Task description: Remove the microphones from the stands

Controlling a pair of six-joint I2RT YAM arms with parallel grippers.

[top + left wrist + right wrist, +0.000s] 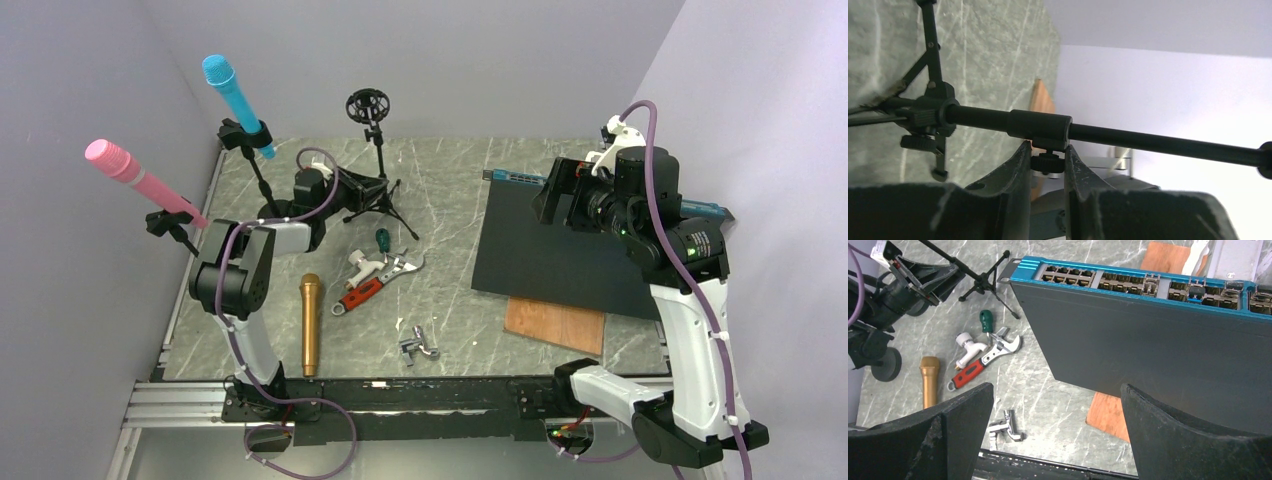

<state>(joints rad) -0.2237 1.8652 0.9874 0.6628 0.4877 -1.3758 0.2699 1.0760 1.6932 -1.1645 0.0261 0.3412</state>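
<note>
A blue microphone (232, 95) and a pink microphone (135, 172) each sit clipped in a stand at the far left. A gold microphone (310, 322) lies flat on the table, also seen in the right wrist view (929, 380). A third tripod stand (378, 150) with an empty round mount stands at the back. My left gripper (358, 190) is low at this stand's pole (1148, 142). It (1048, 150) is shut on the small knurled knob (1048, 162) under the pole's collar. My right gripper (1057, 390) is open and empty, raised over the right side.
A red-handled wrench (375, 285), a white tap (362, 262), a green-handled screwdriver (382, 240) and a chrome fitting (418, 343) lie mid-table. A black network switch (560, 250) with a blue front rests on a wooden board (555, 325) at right. Walls close in on both sides.
</note>
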